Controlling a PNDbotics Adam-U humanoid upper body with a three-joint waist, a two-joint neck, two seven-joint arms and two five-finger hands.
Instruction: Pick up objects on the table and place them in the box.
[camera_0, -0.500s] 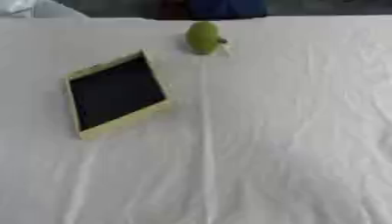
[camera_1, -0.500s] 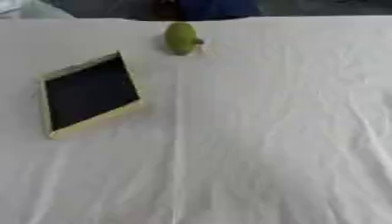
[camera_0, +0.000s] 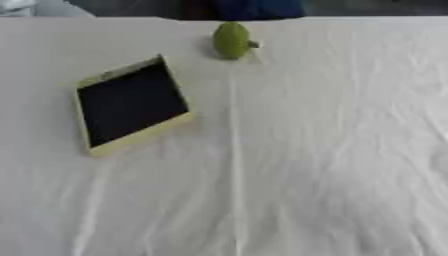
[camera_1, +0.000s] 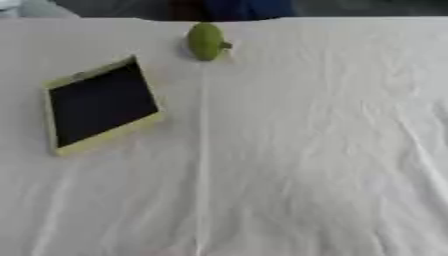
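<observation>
A shallow box (camera_0: 131, 105) with pale yellow walls and a dark inside lies on the left part of the table, turned askew. A small green fruit (camera_0: 232, 41) with a short stem on its right side lies near the far edge, beyond the box and to its right, apart from it. Neither of my hands shows in either eye view.
A white cloth (camera_0: 332, 150) with creases and a long fold line down the middle covers the table. Beyond the far edge there is a dark background with something blue (camera_0: 255, 8).
The whole picture has shifted slightly, so the camera moved. The box and the fruit lie as before.
</observation>
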